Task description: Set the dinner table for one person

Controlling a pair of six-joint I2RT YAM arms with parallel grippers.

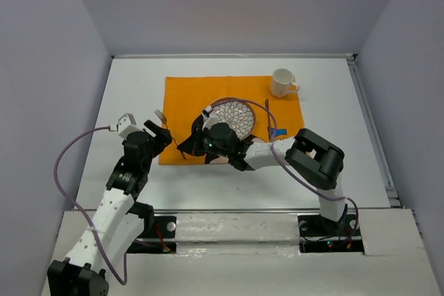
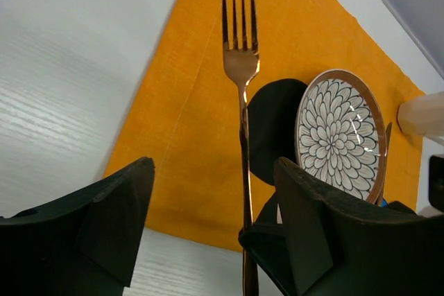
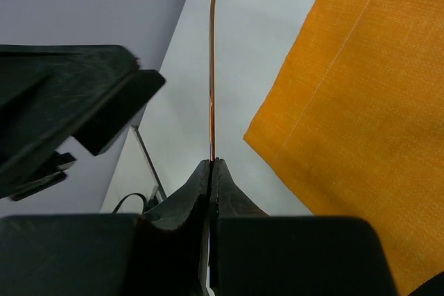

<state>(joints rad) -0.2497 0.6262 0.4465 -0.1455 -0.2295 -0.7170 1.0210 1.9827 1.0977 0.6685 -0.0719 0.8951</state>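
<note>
A copper fork (image 1: 164,120) is held in the air above the left part of the orange mat (image 1: 187,95) on the white dinner table (image 1: 132,95). Its tines (image 2: 239,12) point away from me. My right gripper (image 1: 186,146) reaches across and is shut on the fork's handle (image 3: 211,67); its pinching tips also show in the left wrist view (image 2: 267,240). My left gripper (image 1: 158,135) is open, its fingers (image 2: 104,220) standing either side of the handle without touching it. A flower-patterned plate (image 1: 236,117) sits mid-mat.
A white mug (image 1: 282,82) stands at the mat's far right corner. A knife (image 1: 268,119) lies right of the plate with a blue piece (image 1: 279,132) at its near end. The right arm (image 1: 263,154) crosses the plate's near edge. Grey walls enclose the table.
</note>
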